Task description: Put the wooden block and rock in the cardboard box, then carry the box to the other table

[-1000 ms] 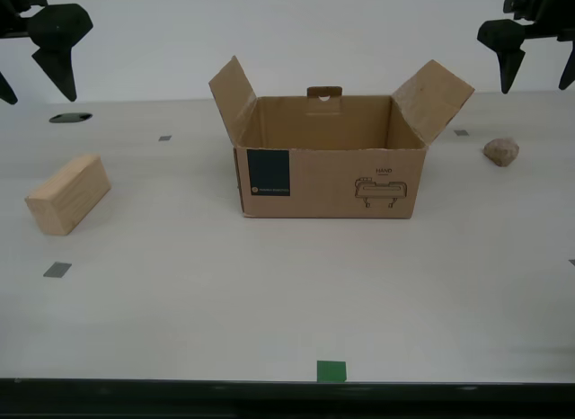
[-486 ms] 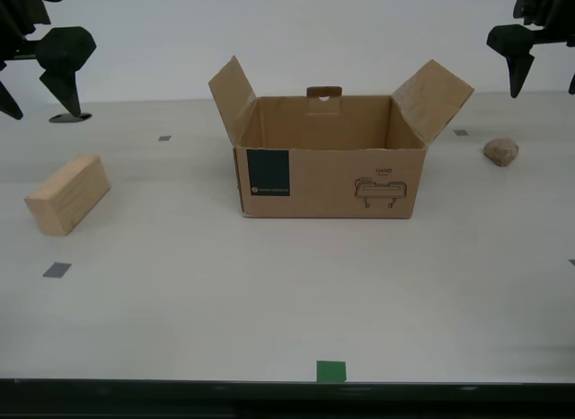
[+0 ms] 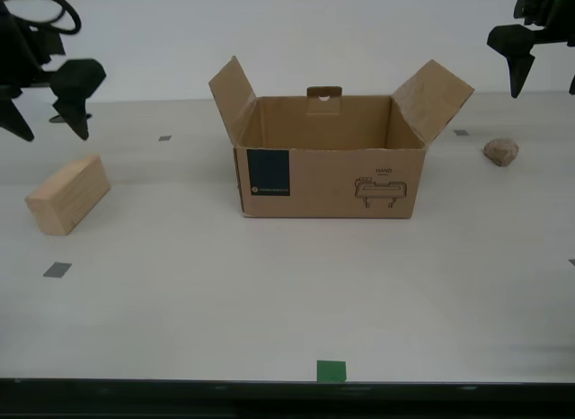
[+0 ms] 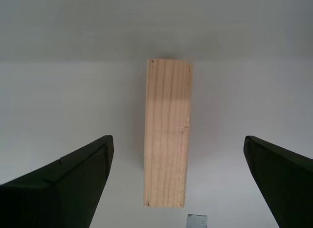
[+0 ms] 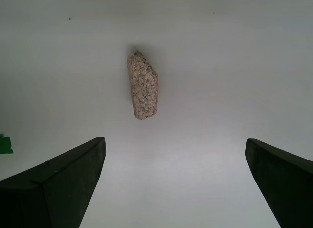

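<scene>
Second wrist view: straight-grained rectangular wooden block (image 4: 167, 135) below the second tool (image 4: 178, 181), released; lumpy speckled rock (image 5: 143, 86) below the first tool (image 5: 175, 184), released.

a smooth cream surface (image 3: 269, 293) fills most of the exterior view, lit evenly and softly. small grey tape squares (image 3: 57, 270) dot it, and a green tape square (image 3: 331, 371) sits near its dark front edge. behind it rises a plain pale wall (image 3: 287, 32), bare and slightly grey.
</scene>
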{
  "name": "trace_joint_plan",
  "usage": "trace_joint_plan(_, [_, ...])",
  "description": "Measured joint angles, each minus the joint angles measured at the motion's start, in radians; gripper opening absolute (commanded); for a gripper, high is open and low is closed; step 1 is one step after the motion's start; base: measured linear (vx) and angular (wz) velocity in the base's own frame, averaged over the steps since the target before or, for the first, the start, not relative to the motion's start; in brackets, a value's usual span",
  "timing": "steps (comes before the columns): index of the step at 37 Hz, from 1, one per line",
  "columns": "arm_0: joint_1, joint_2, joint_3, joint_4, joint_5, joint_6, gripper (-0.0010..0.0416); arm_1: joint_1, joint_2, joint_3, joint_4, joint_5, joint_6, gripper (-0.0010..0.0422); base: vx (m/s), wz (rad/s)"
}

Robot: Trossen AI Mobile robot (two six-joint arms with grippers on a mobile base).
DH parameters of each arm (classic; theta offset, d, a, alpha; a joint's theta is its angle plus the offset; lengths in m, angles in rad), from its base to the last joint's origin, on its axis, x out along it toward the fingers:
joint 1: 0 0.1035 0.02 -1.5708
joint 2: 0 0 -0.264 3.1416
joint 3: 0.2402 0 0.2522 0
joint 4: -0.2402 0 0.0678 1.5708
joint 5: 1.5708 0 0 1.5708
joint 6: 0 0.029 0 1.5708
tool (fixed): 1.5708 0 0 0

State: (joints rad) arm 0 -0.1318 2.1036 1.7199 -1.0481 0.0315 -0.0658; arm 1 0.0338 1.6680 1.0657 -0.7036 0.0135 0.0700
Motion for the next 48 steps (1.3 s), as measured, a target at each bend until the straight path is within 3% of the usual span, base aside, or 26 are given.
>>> trace_joint_plan(28, [0.002,0.0,0.0,0.002,0.0,0.0,0.0399,0.004,0.327,0.051,0.077,-0.001,0.011,0.0364,0.0,0.0])
trace_joint_plan(35, [0.003,0.0,0.0,0.045,-0.016,-0.001,0.0399,0.004,0.336,0.051,0.079,-0.001,0.011,0.0364,0.0,0.0])
trace_joint_plan(40, [0.002,0.003,0.0,0.062,-0.083,-0.001,0.0399,0.004,0.335,0.051,0.079,-0.001,0.012,0.0364,0.0,0.0])
trace_joint_plan(48, [0.002,0.059,0.0,0.076,-0.088,0.002,0.0399,0.005,0.335,0.051,0.078,-0.001,0.012,0.0364,0.0,0.0])
